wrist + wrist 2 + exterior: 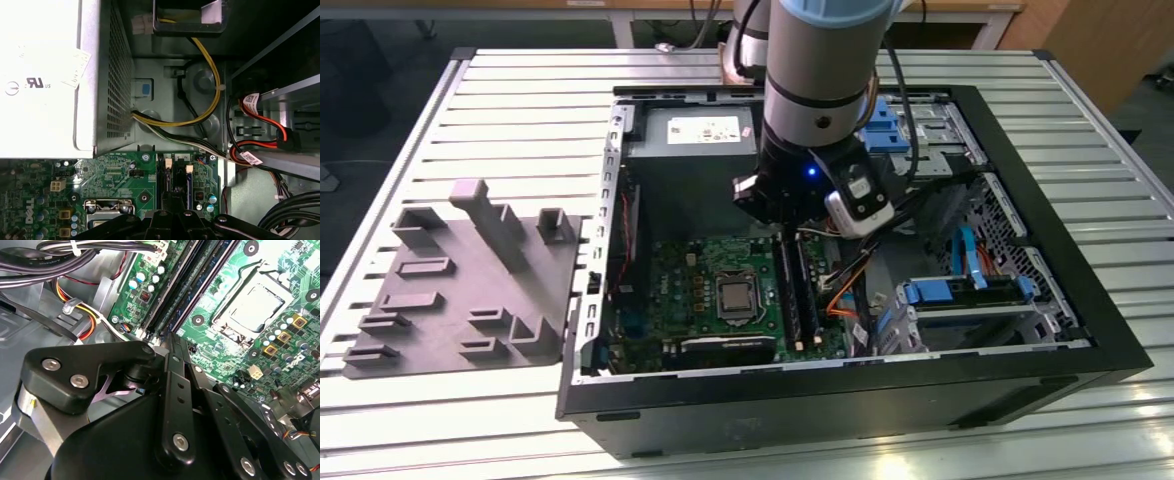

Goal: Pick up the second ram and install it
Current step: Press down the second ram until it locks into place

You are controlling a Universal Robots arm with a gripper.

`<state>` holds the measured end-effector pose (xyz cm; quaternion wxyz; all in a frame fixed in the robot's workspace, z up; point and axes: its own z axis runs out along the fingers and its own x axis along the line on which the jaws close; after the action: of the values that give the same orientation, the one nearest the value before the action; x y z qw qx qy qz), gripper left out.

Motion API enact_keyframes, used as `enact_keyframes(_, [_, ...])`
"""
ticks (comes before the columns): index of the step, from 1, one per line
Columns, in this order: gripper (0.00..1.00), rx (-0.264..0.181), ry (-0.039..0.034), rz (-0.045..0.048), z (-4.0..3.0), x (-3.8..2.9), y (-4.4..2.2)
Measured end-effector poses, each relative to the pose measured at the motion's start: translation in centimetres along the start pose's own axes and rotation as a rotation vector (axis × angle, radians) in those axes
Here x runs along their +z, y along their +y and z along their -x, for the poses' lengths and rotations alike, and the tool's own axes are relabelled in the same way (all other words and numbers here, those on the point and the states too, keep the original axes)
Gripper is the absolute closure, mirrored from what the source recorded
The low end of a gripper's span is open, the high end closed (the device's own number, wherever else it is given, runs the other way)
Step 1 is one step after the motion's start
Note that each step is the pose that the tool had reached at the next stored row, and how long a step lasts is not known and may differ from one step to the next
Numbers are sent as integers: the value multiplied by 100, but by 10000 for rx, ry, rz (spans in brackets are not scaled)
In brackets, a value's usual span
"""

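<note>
Spanning the whole exterior view, a ribbed silver metal table carries an open black computer case at centre and a grey moulded parts holder at 9 o'clock of it, well apart from the arm. Inside the case, the silver perforated power supply box sits at 10 o'clock, blue-tabbed drive cages and loose cables at 3 o'clock, and the green motherboard low at centre. A grey-and-blue robot arm reaches straight down from 12 o'clock. Its black-linked gripper stands shut over the long black memory sockets; it does not grip the second ram, and where that stick lies cannot be told.
</note>
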<state>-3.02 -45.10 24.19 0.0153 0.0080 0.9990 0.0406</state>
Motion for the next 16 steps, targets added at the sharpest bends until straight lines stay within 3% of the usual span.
enact_keyframes(16, [89, 7, 0, -1, 0, 24, 25])
